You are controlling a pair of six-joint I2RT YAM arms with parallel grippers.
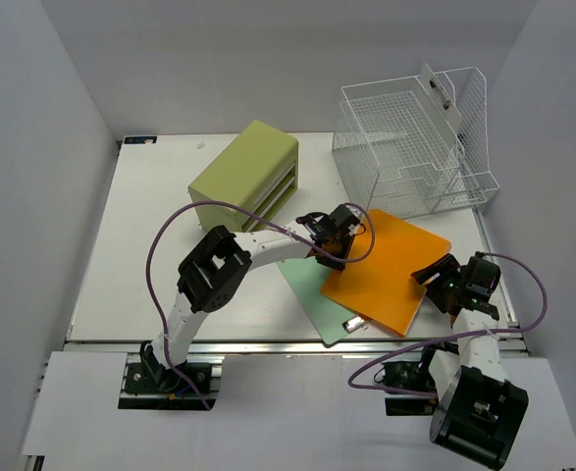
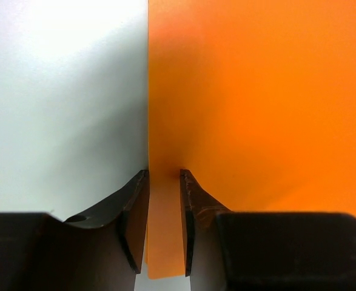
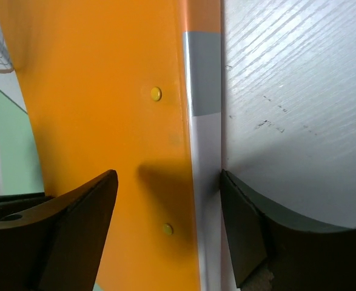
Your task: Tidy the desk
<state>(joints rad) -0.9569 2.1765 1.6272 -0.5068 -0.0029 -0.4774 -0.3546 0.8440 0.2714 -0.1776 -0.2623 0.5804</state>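
Olive drawer box (image 1: 243,177), white wire rack (image 1: 410,147), orange folder (image 1: 386,275) overlapping green folder (image 1: 310,297)

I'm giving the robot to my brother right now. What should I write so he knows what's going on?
Left claw: narrow around the orange folder at its left edge; firm grip unclear.
Right claw: open, straddling the orange folder's right edge.
Where: orange folder lies on the desk, overlapping a green folder, near the rack and drawer box.
Done: nothing put away; both folders are on the desk.
Left: lift the folders, probably into the rack.
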